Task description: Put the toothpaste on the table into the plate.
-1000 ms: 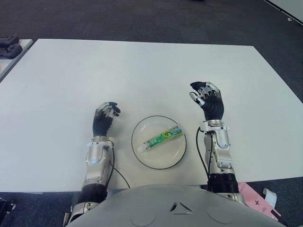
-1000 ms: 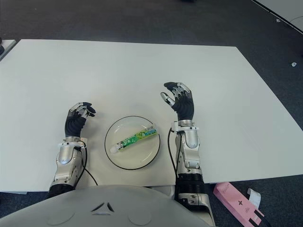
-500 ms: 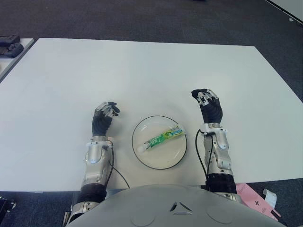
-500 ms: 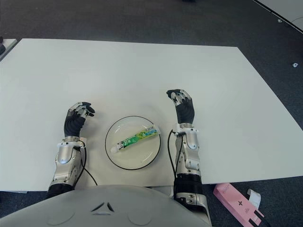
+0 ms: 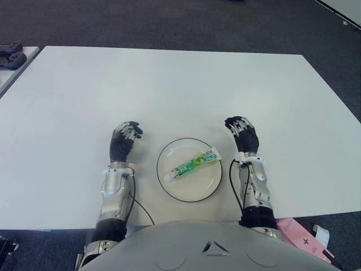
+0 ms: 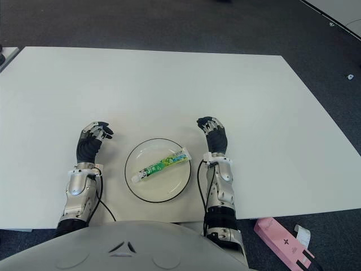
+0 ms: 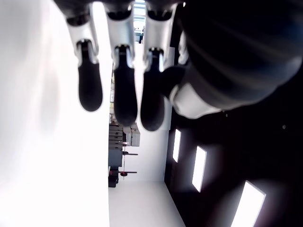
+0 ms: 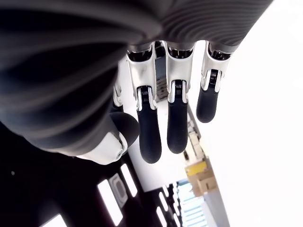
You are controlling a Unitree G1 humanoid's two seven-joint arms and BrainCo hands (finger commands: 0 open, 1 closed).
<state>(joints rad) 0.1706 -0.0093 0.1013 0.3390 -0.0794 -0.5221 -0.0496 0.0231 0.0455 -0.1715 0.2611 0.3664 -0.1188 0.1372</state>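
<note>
A green and white toothpaste tube (image 5: 192, 164) lies slantwise inside the white black-rimmed plate (image 5: 172, 189) near the table's front edge. My right hand (image 5: 243, 134) shows just right of the plate, low over the table, its fingers relaxed and holding nothing; the right wrist view shows its own fingers (image 8: 176, 124) against the room beyond. Left of the plate, my left hand (image 5: 124, 138) is idle, with fingers (image 7: 125, 97) loosely curved and empty.
The white table (image 5: 169, 84) stretches far ahead of the plate. A pink box (image 6: 282, 241) lies on the floor at the front right. A dark object (image 5: 10, 56) sits on another table at the far left.
My right hand has drawn back toward me and sunk lower beside the plate, its fingers staying relaxed. The toothpaste, the plate and my left hand have not moved.
</note>
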